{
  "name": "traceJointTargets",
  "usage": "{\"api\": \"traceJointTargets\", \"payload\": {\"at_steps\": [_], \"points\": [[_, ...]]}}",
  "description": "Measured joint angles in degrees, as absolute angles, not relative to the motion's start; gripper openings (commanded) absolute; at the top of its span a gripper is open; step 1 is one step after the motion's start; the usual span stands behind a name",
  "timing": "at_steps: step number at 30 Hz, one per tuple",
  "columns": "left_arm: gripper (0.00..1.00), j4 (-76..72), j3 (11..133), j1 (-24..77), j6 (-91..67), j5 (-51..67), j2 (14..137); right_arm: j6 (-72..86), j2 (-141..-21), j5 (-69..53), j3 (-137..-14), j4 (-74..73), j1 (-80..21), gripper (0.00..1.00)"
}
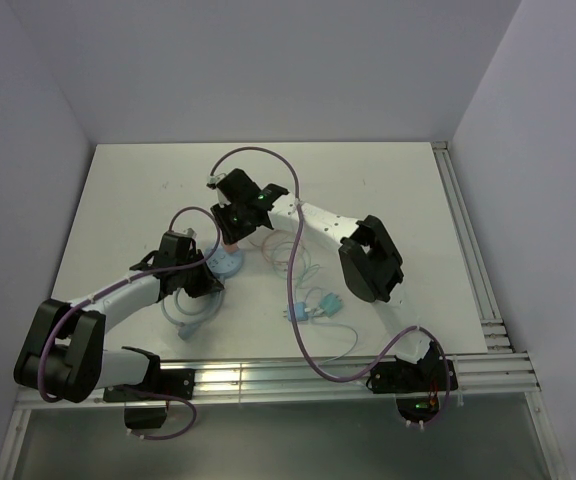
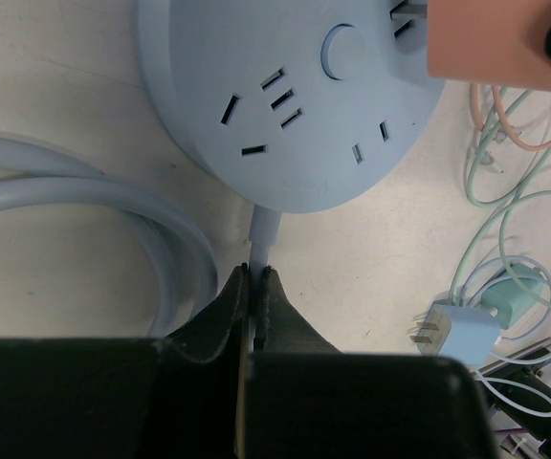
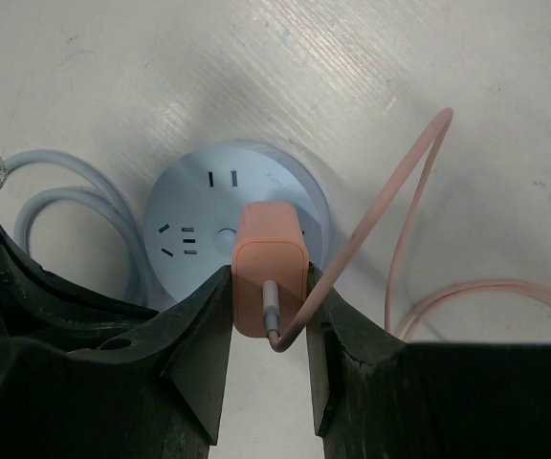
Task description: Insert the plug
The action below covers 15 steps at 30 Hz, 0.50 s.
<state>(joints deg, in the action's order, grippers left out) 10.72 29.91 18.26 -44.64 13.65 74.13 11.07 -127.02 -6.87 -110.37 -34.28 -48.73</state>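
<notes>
A round light-blue socket hub (image 1: 228, 263) lies on the white table. My left gripper (image 2: 254, 273) is shut on the hub's cable stub (image 2: 263, 229), right at the hub's rim (image 2: 285, 96). My right gripper (image 3: 270, 274) is shut on an orange plug (image 3: 271, 244) and holds it over the hub's far side (image 3: 199, 206). In the left wrist view the plug (image 2: 491, 43) stands just off the hub face with its metal prongs (image 2: 407, 13) showing at the slots. The plug's pink cable (image 3: 405, 210) loops to the right.
The hub's thick blue cable (image 2: 84, 191) coils to its left. A light-blue plug (image 1: 301, 309) and a green plug (image 1: 330, 302) lie with thin tangled cables to the right of the hub. A metal rail (image 1: 268, 375) runs along the near edge of the table.
</notes>
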Motion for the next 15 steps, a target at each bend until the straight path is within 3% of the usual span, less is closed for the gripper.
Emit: {"api": "traceJointTargets", "payload": {"at_steps": [15], "points": [[0.00, 10.76, 29.85, 18.37, -44.64, 13.69, 74.06, 11.03, -125.38, -8.23, -107.90, -33.45, -48.73, 0.00]]}}
